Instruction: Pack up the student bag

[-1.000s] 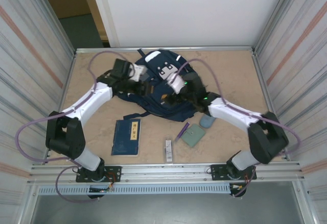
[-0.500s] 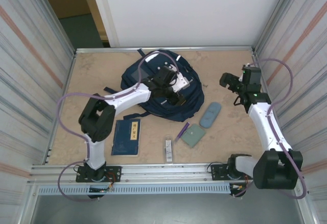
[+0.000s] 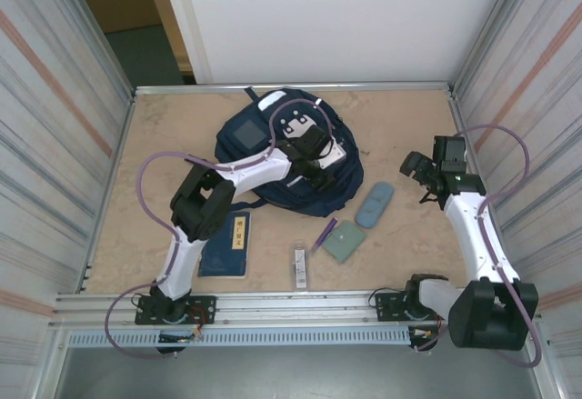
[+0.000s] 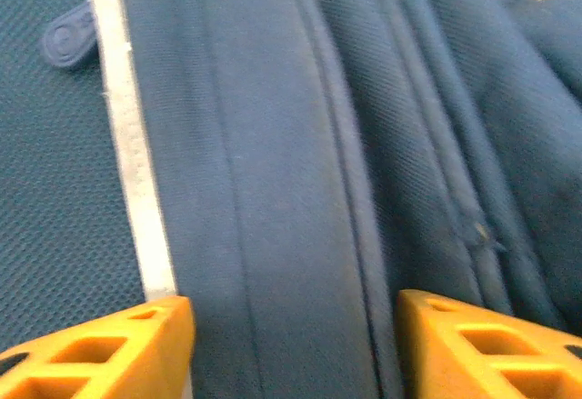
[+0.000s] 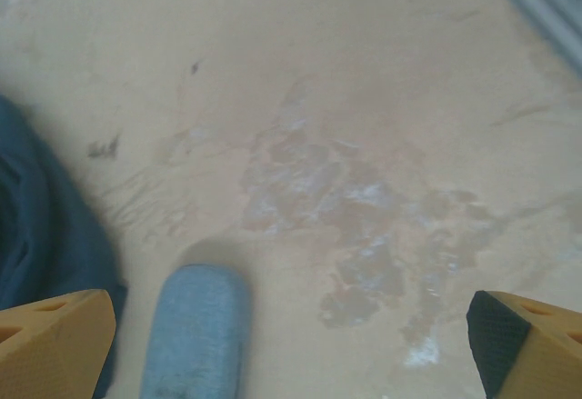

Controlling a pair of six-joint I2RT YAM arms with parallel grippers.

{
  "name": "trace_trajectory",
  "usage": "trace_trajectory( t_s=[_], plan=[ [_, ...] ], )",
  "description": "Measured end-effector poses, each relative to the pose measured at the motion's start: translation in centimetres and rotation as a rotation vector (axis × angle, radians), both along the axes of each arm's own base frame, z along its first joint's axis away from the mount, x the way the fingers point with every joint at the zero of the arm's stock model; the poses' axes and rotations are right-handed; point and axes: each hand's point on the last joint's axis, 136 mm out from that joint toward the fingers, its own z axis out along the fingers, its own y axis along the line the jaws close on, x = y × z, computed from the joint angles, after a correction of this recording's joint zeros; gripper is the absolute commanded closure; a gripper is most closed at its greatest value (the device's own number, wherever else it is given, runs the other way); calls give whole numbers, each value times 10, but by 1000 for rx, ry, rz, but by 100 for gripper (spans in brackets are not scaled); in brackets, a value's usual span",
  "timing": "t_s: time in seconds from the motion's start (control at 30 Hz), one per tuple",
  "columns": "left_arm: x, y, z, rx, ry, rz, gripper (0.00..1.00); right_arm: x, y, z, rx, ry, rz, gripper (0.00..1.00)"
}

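From above first: bearing down on the student bag (image 3: 341, 181) with the left gripper (image 3: 314, 158), bag directly beneath those jaws and spreading out on every side of them, at the far middle of the table (image 3: 164, 144). Off to the side with the right gripper (image 3: 420, 167), splayed wide and gripping nothing, bag well clear of those jaws, pale blue case (image 3: 375, 204) lying between. Not yet packed, and nearer the bases than either pair of jaws: book (image 3: 225, 244), green pouch (image 3: 344, 241), purple pen (image 3: 325, 233). Down to the left wrist: left gripper (image 4: 291, 326) part-way apart, straddling a raised band of navy fabric, white stripe (image 4: 127, 163) just inside one finger, zip line (image 4: 473, 231) just inside the other. Cannot tell whether pinching that band or merely sitting astride it. Likely trouble: closing on seam instead of the pull tab (image 4: 68, 40), which is ahead of the jaws and outside their line, and so hauling the whole bag along without opening anything. Over to the right wrist: right gripper (image 5: 291, 335) gaping over bare table, end of the case (image 5: 195, 326) just inside one finger, bag edge (image 5: 36, 235) beyond that same finger. Dropping straight down risks clipping the case off-centre and flicking it away, or snagging cloth.
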Motion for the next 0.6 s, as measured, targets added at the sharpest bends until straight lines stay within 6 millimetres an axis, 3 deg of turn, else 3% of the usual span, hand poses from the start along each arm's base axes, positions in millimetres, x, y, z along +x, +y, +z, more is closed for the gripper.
trace_trajectory(
  t_s=[0.03,0.07,0.17,0.27,0.4,0.6],
  plan=[
    [4,1,0,22,-11,17,94,-3,-4,1,4,-6,-25,1],
    [6,1,1,40,-25,28,100,-6,-9,2,14,-15,-51,1],
    [12,9,7,85,-71,55,100,-15,-17,-2,73,-40,-114,1],
    [19,20,21,115,-116,69,100,-23,-6,-15,171,-41,-110,1],
    [26,34,53,130,-179,54,100,-23,31,-23,228,-2,-12,1],
    [54,56,127,-17,-203,88,100,-32,110,-45,198,137,251,1]
  ],
)
